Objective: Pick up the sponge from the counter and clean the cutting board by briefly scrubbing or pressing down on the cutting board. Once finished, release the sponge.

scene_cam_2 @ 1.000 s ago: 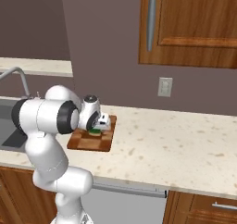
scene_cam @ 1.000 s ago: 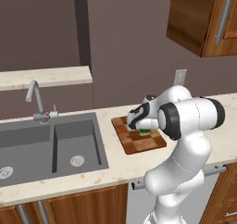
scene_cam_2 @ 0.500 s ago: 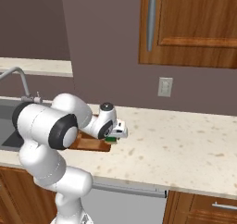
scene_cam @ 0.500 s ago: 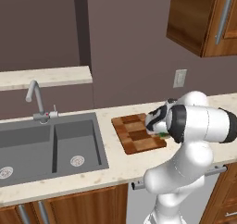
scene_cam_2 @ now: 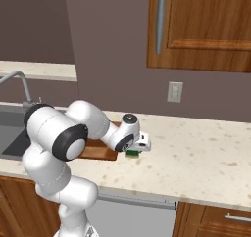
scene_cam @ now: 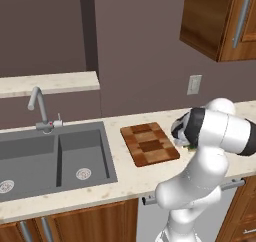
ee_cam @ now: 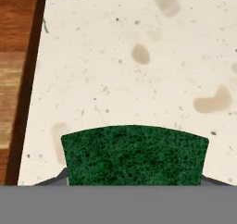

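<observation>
The counter (scene_cam: 125, 173) is long and pale with brown specks, and it runs under the whole scene. A grey sink (scene_cam: 50, 156) with two bowls sits in it, far from where the arm works. The cutting board (scene_cam: 149, 144) lies flat on the counter, just next to the sink. It has light and dark brown squares and a red-brown rim.

A second ago the arm was bent over the board and the sponge was down on the wood. Now the arm has swung away toward the side far from the sink. The board is bare, and the arm no longer covers it.

The gripper (scene_cam_2: 136, 148) is now over the plain counter, just past the edge of the board. Its jaws are spread wide and they have the sponge (scene_cam_2: 132, 153) between them. In the hand view the sponge's (ee_cam: 134, 156) green top sits right at the tips, with speckled stone under it and the board's (ee_cam: 14, 70) rim off to one side.

So the scrubbing part looks done. The sponge has left the board but has not been let go. The next job is probably to open the jaws further and leave the sponge on the counter.
</observation>
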